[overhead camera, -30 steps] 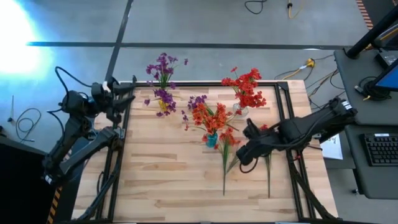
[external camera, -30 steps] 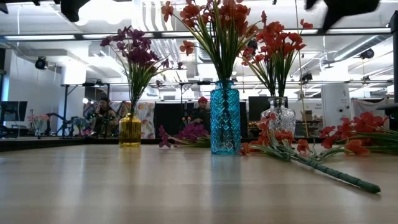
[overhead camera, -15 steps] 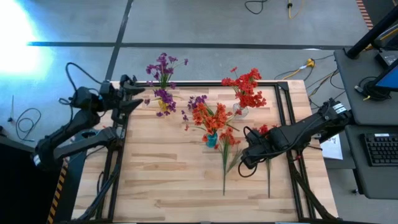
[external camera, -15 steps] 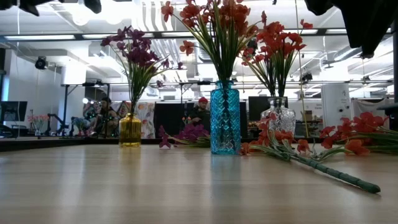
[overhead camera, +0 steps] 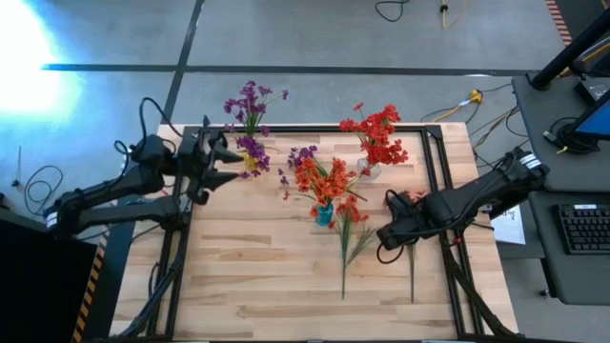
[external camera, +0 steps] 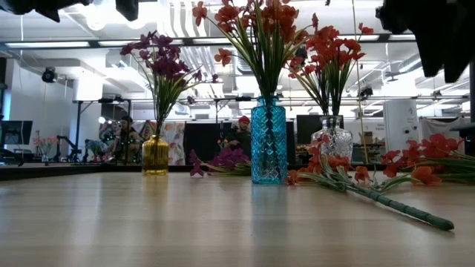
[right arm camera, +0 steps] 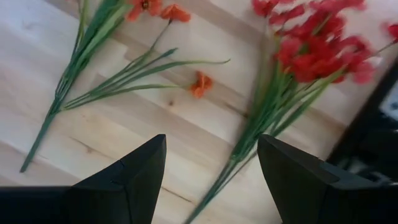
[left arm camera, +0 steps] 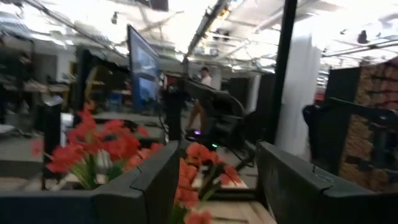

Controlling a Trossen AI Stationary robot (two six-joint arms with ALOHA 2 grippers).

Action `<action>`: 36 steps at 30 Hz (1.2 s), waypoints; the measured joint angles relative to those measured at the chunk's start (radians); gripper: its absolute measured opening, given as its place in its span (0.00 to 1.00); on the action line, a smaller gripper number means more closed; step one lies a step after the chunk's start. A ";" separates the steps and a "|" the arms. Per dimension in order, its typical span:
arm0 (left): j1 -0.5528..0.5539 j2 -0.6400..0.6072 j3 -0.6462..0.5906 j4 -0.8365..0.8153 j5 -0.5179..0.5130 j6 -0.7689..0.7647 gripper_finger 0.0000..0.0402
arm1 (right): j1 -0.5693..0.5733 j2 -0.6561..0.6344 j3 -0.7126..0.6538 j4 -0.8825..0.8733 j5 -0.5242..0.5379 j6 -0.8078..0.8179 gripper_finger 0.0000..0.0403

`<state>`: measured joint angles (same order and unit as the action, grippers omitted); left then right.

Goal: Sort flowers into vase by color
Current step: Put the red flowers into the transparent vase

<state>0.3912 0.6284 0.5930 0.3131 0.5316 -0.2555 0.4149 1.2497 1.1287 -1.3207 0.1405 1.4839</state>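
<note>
Presently catalogued, with changes since the earlier frames:

1. Left end effector (overhead camera: 227, 164): fingers apart and holding nothing; it has swung inward from the surface's left edge and now hangs just beside the yellow vase (overhead camera: 249, 165).
2. Right end effector (overhead camera: 389, 232): fingers apart, empty, poised over the loose red sprig (overhead camera: 411, 250) near the right edge; it has shifted slightly rightward, off the neighbouring sprig. The right wrist view shows that stem between its fingers (right arm camera: 134, 177), not gripped.
3. Second loose red sprig (overhead camera: 346, 238): lying flat on the wooden surface (overhead camera: 248, 267) in front of the blue vase (external camera: 268, 141), stem pointing to the near edge; unmoved.
4. Yellow vase: holds purple flowers (external camera: 159, 63), far left; unchanged.
5. Blue vase: holds orange-red flowers (external camera: 260, 30), centre; unchanged.
6. Clear vase (external camera: 334, 139): holds red flowers (external camera: 330, 48), far right; unchanged.
7. Loose purple sprig (overhead camera: 297, 157): lying behind the blue vase, between the yellow and clear vases; unmoved.
</note>
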 joint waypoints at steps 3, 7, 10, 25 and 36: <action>-0.033 0.004 0.000 -0.071 -0.006 0.000 0.49 | 0.000 -0.016 -0.069 0.084 -0.021 0.016 0.61; -0.096 0.018 -0.002 -0.148 -0.080 0.025 0.49 | 0.000 -0.026 -0.152 0.129 -0.070 0.064 0.65; -0.149 0.039 -0.023 -0.146 -0.128 0.037 0.49 | 0.001 -0.025 -0.206 0.131 -0.109 0.113 0.69; -0.303 0.119 -0.046 -0.086 -0.254 0.082 0.49 | 0.005 -0.024 -0.430 0.332 -0.150 0.248 0.78; -0.303 0.129 -0.046 -0.085 -0.289 0.090 0.49 | 0.004 -0.024 -0.537 0.443 -0.174 0.279 0.75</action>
<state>0.0879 0.7571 0.5471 0.2278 0.2430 -0.1654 0.4191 1.2259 0.5914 -0.8774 -0.0336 1.7626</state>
